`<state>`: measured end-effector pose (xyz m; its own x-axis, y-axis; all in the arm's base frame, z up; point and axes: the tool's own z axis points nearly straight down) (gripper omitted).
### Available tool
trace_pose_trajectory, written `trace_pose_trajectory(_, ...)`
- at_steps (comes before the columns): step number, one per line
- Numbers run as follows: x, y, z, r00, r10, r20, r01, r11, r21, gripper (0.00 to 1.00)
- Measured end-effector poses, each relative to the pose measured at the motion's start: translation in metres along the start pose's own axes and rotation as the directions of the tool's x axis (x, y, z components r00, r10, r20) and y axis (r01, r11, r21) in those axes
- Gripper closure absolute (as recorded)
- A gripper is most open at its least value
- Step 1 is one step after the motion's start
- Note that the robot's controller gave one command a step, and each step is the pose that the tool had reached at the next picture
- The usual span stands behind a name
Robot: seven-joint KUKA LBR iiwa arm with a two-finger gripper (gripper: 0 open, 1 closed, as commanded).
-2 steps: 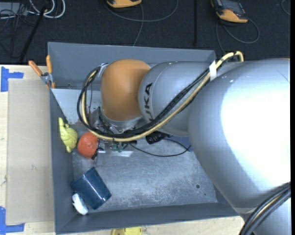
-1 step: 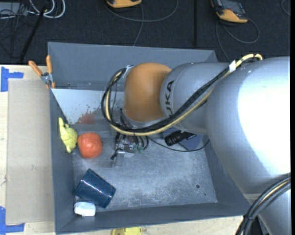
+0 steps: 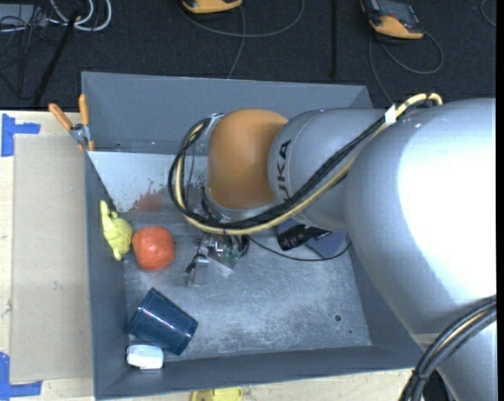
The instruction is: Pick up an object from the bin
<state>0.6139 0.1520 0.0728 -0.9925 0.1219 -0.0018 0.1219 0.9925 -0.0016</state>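
Pincer (image 3: 200, 261) hung low beside a red ball (image 3: 154, 247) near the bin's (image 3: 226, 90) left wall; its spread could not be told.

Round red-orange ball (image 3: 154, 247) on the floor at the left of the grey bin (image 3: 277, 312), just beside a yellow toy (image 3: 114, 230).

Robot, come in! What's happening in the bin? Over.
Gripper low mid-bin, beside red ball. Yellow toy left of ball. Blue cup on its side, clear of gripper.
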Motion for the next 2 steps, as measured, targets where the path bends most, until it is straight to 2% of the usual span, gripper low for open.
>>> trace_pose_trajectory(1,0.036,0.068,0.003,0.983,0.184,-0.002,-0.184,0.983,-0.001,0.00)
trace_pose_trajectory(2,0.010,0.071,0.003,0.987,0.160,-0.001,-0.160,0.987,-0.001,1.00)
